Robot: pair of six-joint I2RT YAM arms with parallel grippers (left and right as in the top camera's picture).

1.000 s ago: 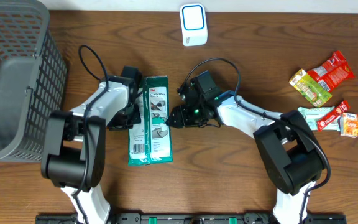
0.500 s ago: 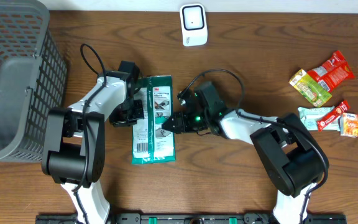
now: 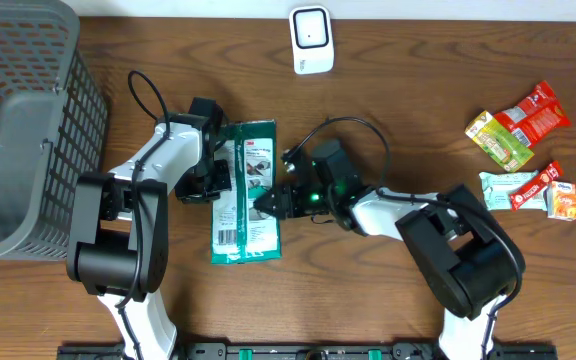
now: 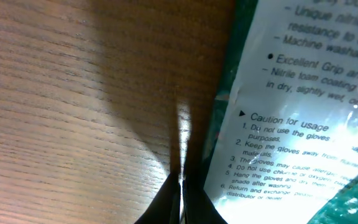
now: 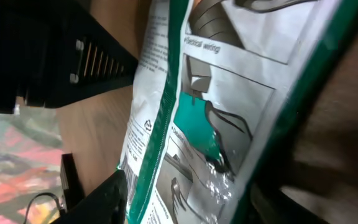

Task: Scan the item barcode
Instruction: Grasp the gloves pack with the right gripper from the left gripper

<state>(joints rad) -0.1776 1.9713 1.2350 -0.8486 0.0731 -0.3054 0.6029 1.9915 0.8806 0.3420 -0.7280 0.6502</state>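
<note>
The glove packet (image 3: 245, 195) is laid flat on the wooden surface (image 3: 388, 110) between the two arms (printed side up, barcode at the end nearest the arm bases). The left claw (image 3: 218, 182) is pressed together just beside the packet's left edge. The right claw (image 3: 265, 203) is set over the right edge, with the packet between its fingers. The packet is not actually pinched yet.

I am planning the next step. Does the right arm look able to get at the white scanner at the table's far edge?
Probably yes. Bare table lies between the right gripper and the white scanner; nothing blocks it. The gripper is at the green glove packet now, jaws apart.
</note>
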